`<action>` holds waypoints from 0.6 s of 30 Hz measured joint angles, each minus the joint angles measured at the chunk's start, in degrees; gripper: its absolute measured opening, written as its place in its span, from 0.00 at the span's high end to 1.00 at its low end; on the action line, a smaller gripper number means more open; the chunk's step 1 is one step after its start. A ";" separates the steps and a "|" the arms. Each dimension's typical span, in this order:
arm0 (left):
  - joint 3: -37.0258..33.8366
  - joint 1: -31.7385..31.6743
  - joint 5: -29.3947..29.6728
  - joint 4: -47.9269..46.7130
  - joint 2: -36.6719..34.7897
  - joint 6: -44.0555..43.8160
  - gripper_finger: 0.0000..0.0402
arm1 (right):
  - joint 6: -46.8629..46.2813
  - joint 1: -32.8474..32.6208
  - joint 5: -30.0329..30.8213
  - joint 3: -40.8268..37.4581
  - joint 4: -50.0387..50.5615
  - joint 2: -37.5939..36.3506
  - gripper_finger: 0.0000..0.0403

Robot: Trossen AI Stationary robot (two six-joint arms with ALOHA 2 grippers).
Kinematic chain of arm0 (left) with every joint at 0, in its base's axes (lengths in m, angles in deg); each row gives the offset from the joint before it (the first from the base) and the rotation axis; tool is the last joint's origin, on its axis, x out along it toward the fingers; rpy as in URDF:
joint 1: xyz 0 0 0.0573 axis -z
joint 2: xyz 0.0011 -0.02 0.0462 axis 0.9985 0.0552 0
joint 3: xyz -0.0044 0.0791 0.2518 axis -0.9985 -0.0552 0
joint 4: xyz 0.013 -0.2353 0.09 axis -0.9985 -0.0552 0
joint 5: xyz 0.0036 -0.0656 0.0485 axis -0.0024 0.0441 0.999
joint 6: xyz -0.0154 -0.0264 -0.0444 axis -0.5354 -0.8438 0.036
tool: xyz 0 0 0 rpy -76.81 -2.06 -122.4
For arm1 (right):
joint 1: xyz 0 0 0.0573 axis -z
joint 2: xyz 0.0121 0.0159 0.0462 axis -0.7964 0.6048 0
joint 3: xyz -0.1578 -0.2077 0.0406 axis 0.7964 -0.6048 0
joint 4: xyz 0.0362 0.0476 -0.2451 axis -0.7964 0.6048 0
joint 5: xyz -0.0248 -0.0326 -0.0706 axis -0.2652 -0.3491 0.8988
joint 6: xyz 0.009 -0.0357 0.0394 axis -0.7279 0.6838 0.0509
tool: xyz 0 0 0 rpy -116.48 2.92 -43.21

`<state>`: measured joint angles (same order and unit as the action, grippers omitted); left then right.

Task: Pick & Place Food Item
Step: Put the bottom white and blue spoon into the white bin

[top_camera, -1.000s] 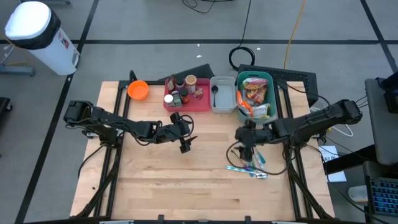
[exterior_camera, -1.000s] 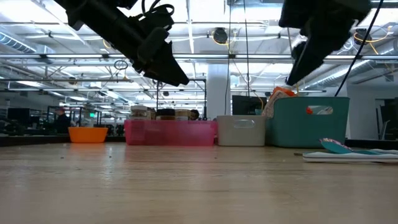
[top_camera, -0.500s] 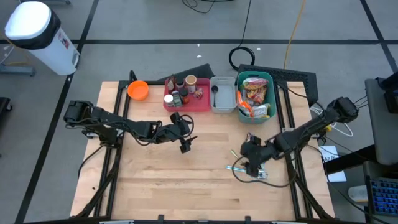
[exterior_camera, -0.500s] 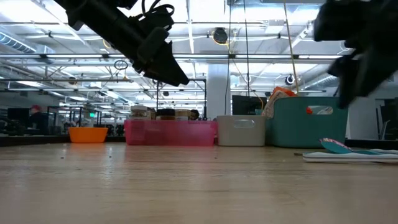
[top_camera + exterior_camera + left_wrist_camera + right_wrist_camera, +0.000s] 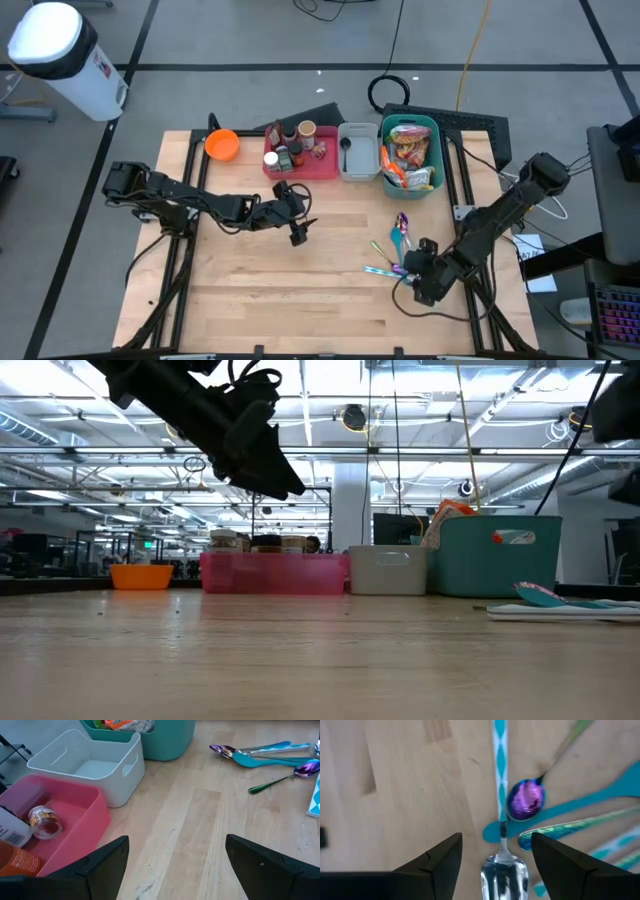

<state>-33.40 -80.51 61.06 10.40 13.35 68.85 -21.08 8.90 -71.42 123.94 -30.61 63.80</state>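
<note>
A teal bin at the table's far right holds several food packets. Beside it stand a white bin and a pink tray with jars and bottles. My left gripper hangs open above the table's middle, just in front of the pink tray, with nothing between its fingers. My right gripper is open near the right front of the table, slanting down over a scatter of spoons and forks. In its wrist view a purple spoon and a fork with a striped handle lie below it.
An orange bowl sits at the far left of the row of containers. The cutlery lies flat on the wood in front of the teal bin. The bare wood of the table's near half and left side gives free room.
My right gripper has swung from just in front of the teal bin toward the table's near right corner, sinking and turning about as it went; it now stands on the near side of the cutlery.
</note>
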 joint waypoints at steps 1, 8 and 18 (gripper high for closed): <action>0.00 0.01 0.02 -0.01 0.00 -0.30 0.15 | 0.73 -0.31 -0.04 -0.91 -1.66 0.70 0.43; 0.00 0.00 0.04 0.01 0.00 -2.45 0.15 | 9.40 -0.07 2.65 -2.83 -11.39 7.20 0.51; 0.00 0.02 0.02 0.00 0.00 -3.11 0.15 | 18.58 5.59 4.84 -2.83 -16.41 9.19 0.54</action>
<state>-33.40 -80.49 61.08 10.40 13.35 65.74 -2.51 14.49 -66.58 121.11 -47.02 72.99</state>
